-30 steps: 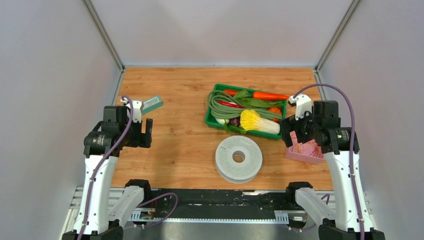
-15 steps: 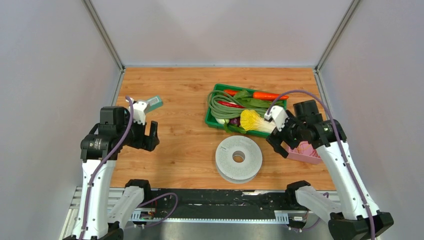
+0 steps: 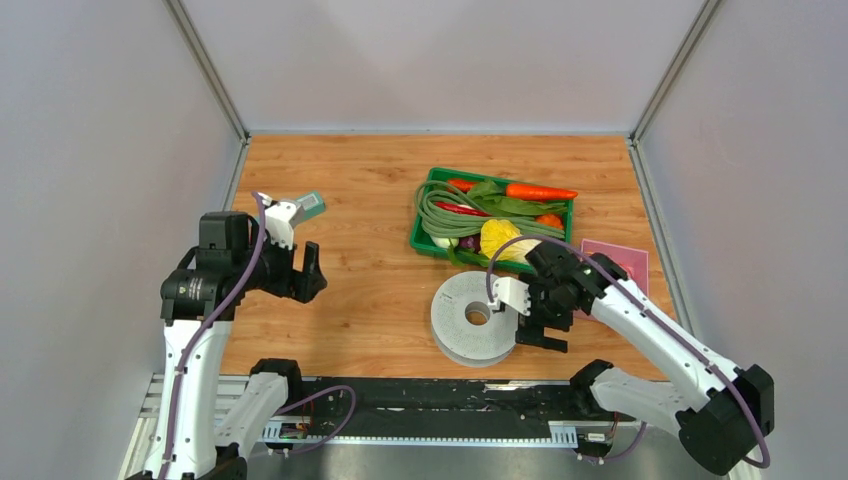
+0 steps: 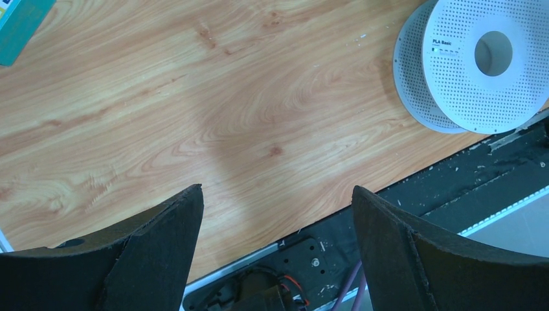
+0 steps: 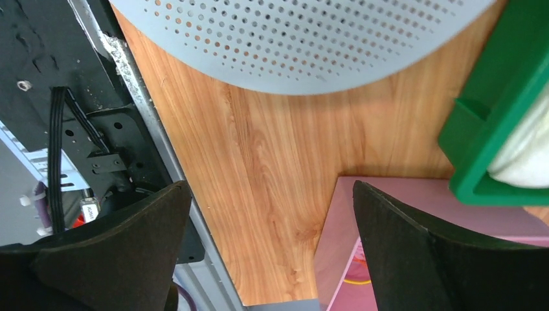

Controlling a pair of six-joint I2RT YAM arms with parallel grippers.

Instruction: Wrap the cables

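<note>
Spool of cables (image 3: 455, 322) lies flat near the table's (image 3: 360, 180) 6 o'clock edge, with a green vegetable tray (image 3: 417, 232) at its 12 o'clock. Right gripper (image 3: 533, 327) hovers just beside the spool at its 3 o'clock, fingers spread, holding nothing. Left gripper (image 3: 310, 275) is well apart at 9 o'clock, also spread and empty.
</note>
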